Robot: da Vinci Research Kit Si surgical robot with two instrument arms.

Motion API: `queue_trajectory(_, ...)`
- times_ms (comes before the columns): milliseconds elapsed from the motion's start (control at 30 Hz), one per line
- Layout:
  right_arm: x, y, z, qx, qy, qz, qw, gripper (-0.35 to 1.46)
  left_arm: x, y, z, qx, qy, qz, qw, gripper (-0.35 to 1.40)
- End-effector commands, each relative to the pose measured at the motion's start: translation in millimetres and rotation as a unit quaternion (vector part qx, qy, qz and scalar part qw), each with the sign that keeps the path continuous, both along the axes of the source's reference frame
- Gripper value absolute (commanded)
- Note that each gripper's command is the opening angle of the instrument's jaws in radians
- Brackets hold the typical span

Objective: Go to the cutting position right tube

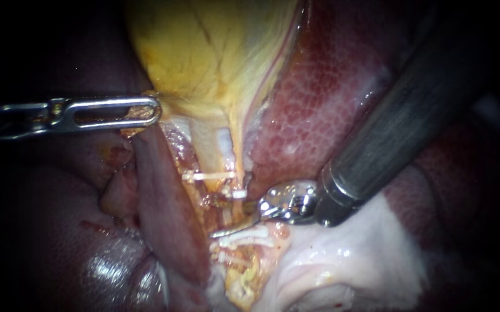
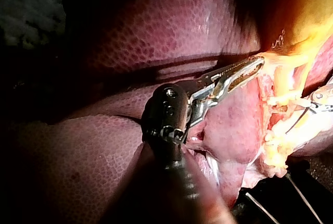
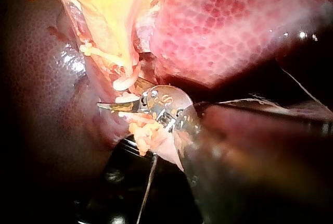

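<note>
The left instrument (image 1: 145, 112) came in from the left and its jaws were closed on the edge of the gallbladder (image 1: 215, 52), near its narrow lower end. This grip kept the neck pulled to the side, so the tubes under it were stretched and open to view beside the liver (image 1: 319, 98).

The right tube (image 1: 227, 209) ran down from the neck as a thin pale strand. It carried an upper clip (image 1: 238, 194) and, further down, the lower clips (image 1: 244, 236). The free part between them seemed to be the place for the cut.

The right instrument (image 1: 235, 222) entered from the upper right and its curved blades pointed at this free part. They appeared to be parted. One blade lay just above the lower clips, the other looked to be just under the upper clip, and nothing was gripped. Whether the tube was already fully between them could not be told, because the upper blade was mostly hidden.

By this judgement the approach was almost finished: the tip was at the right tube and at the right height. What was probably left was a small advance, so that the tube sat deep between the blades and no clip was touched.
</note>
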State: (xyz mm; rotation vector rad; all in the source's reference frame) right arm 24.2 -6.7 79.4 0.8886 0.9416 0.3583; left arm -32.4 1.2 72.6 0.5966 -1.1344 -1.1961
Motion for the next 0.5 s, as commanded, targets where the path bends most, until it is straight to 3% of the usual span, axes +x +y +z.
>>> queue_trajectory(33,0.0,0.1,0.1,-0.001,0.0,0.001,1.0,1.26,0.0,0.0,0.0,0.0,0.0,0.0,1.0,-0.35)
queue_trajectory(500,-0.1,0.1,0.1,0.004,-0.004,0.002,1.0,1.25,-0.1,0.0,-0.1,0.0,0.001,-0.001,1.0,-0.35)
